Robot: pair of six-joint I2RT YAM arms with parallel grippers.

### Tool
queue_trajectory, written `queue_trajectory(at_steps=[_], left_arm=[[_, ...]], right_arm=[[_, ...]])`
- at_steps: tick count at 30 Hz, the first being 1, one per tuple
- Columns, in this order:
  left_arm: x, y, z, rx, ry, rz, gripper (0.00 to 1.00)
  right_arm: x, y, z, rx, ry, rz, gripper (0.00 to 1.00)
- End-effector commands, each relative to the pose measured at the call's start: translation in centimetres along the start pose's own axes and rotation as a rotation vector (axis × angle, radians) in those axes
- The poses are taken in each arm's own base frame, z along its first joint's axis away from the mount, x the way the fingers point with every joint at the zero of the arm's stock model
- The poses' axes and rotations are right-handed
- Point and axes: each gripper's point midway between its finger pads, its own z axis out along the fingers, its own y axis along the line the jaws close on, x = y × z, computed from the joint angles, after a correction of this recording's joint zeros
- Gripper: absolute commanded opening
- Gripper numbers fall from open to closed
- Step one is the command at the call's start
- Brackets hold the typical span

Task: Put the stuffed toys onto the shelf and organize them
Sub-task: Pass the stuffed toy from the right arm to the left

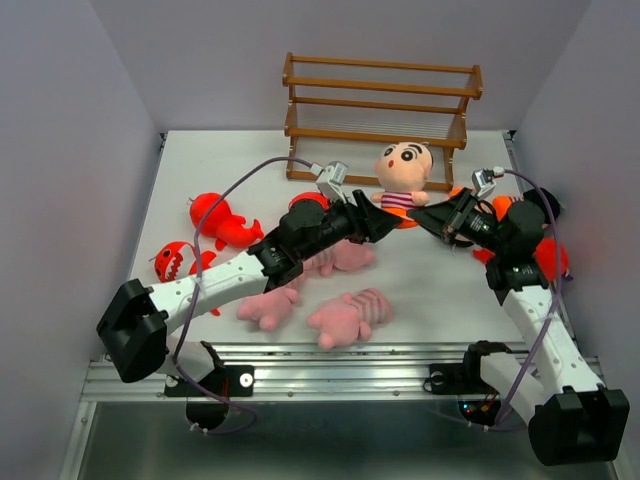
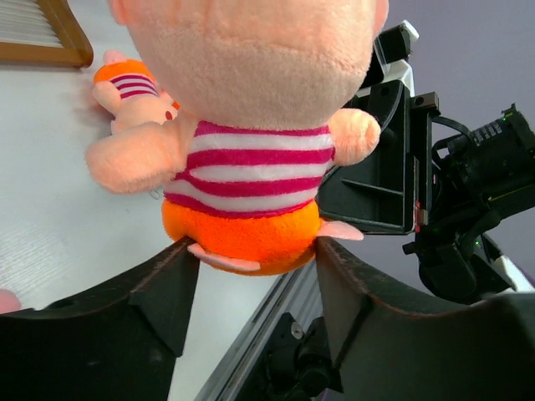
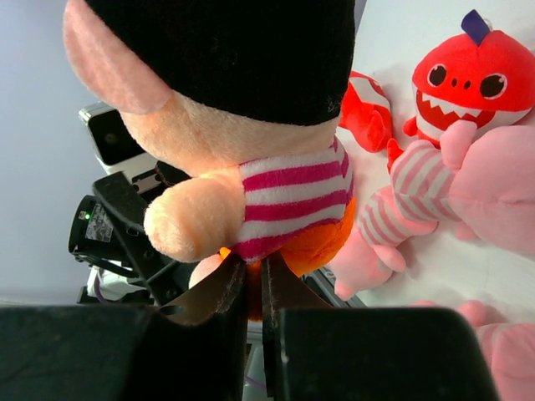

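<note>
A striped doll [image 1: 403, 172] with black hair, a pink-and-white shirt and an orange bottom stands upright in front of the empty brown shelf [image 1: 380, 100]. My right gripper [image 1: 425, 222] [image 3: 255, 267] is shut on a fold of the doll's [image 3: 288, 196] orange bottom. From the other side my left gripper [image 1: 388, 225] [image 2: 255, 251] stands open, its fingertips [image 2: 188, 255] at the sides of the doll's [image 2: 251, 180] bottom. Red sharks [image 1: 218, 218] [image 1: 175, 260] and pink striped animals [image 1: 352, 315] [image 1: 270, 305] lie on the table.
A second doll [image 2: 125, 83] lies by the shelf's foot [image 2: 58, 33]. Another red shark [image 3: 472, 71] and a pink animal [image 3: 468, 180] lie under the left arm. Red and orange plush [image 1: 548, 255] sits behind the right arm. The aluminium rail [image 1: 330, 370] runs along the near edge.
</note>
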Motion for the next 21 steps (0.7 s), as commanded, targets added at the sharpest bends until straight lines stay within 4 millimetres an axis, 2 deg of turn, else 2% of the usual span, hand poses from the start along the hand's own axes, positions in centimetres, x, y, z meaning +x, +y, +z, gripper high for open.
queue_trajectory(at_steps=[1, 5, 8, 10, 11, 14, 16, 17, 18, 19, 21], left_arm=[[-2.9, -3.5, 0.5, 0.09, -0.079, -0.007, 0.63], [-3.0, -3.6, 0.9, 0.089, -0.082, -0.016, 0.48], [-3.1, -3.6, 1.0, 0.087, -0.087, -0.012, 0.28], [-3.3, -3.7, 1.1, 0.09, -0.09, -0.005, 0.22], [-3.4, -3.7, 1.1, 0.09, -0.092, -0.004, 0.14], [-3.4, -3.8, 1.1, 0.093, -0.092, 0.018, 0.0], [-3.3, -3.5, 1.0, 0.085, -0.094, 0.028, 0.0], [-3.4, -3.4, 0.8, 0.084, -0.099, 0.043, 0.0], [-3.4, -3.2, 0.6, 0.074, -0.103, 0.053, 0.0], [-3.4, -2.9, 0.5, 0.065, -0.105, 0.059, 0.0], [-2.8, -2.1, 0.2, 0.046, -0.094, 0.078, 0.0]], right_arm=[[0.1, 2.6, -0.6, -0.092, -0.004, -0.067, 0.01], [0.4, 2.3, -0.7, -0.091, -0.003, -0.064, 0.01], [0.5, 2.3, -0.8, -0.095, -0.005, -0.069, 0.01], [0.5, 2.4, -0.9, -0.097, -0.005, -0.075, 0.01], [0.5, 2.3, -0.9, -0.096, -0.007, -0.076, 0.01], [0.6, 2.2, -1.0, -0.096, -0.016, -0.096, 0.01], [0.4, 2.1, -1.2, -0.093, -0.033, -0.111, 0.02], [0.5, 2.0, -1.3, -0.093, -0.034, -0.132, 0.06], [0.5, 2.0, -1.3, -0.093, -0.037, -0.149, 0.14], [0.4, 2.1, -1.3, -0.095, -0.04, -0.169, 0.38], [0.1, 2.4, -1.6, -0.098, -0.06, -0.25, 0.65]])
